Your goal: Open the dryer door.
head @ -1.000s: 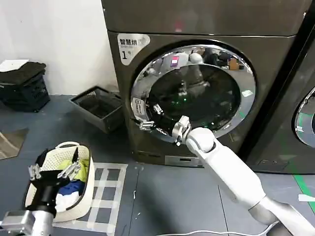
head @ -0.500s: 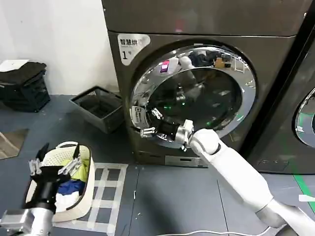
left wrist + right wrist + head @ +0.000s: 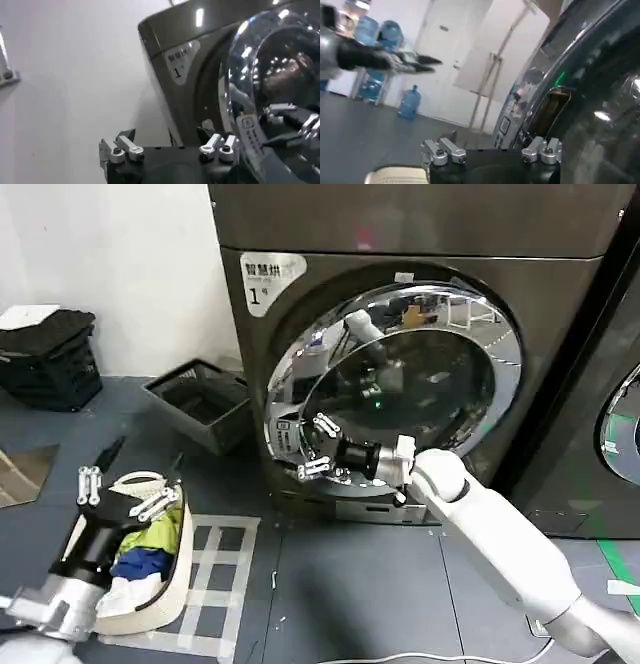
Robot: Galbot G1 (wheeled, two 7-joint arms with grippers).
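One arm does the work: the right gripper (image 3: 312,446) sits at the left edge of the large round dryer door (image 3: 400,384) with its wide chrome rim and dark tinted glass, by the small white sticker (image 3: 283,433) on that rim. Its jaws stand spread apart, one finger above and one below, hooked around the rim's edge rather than clamped on it. The door is set in the front of the tall dark-grey dryer (image 3: 400,244) and appears to stand slightly ajar on its left side, hinged on the right.

To do this step well, the right gripper should probably pull in an arc about the hinge, not straight back, so the fingers do not slip off the slick chrome.

Open grey floor (image 3: 340,584) lies in front of the machine, giving room for the swing. The dark wire basket (image 3: 195,399) stands just left of the dryer, near the door's likely path. The left gripper (image 3: 130,492) hangs low on the left above the white laundry basket of coloured clothes (image 3: 150,569), jaws open and empty, well apart from the door. The neighbouring dark machine (image 3: 620,384) on the right stands behind the hinge side.
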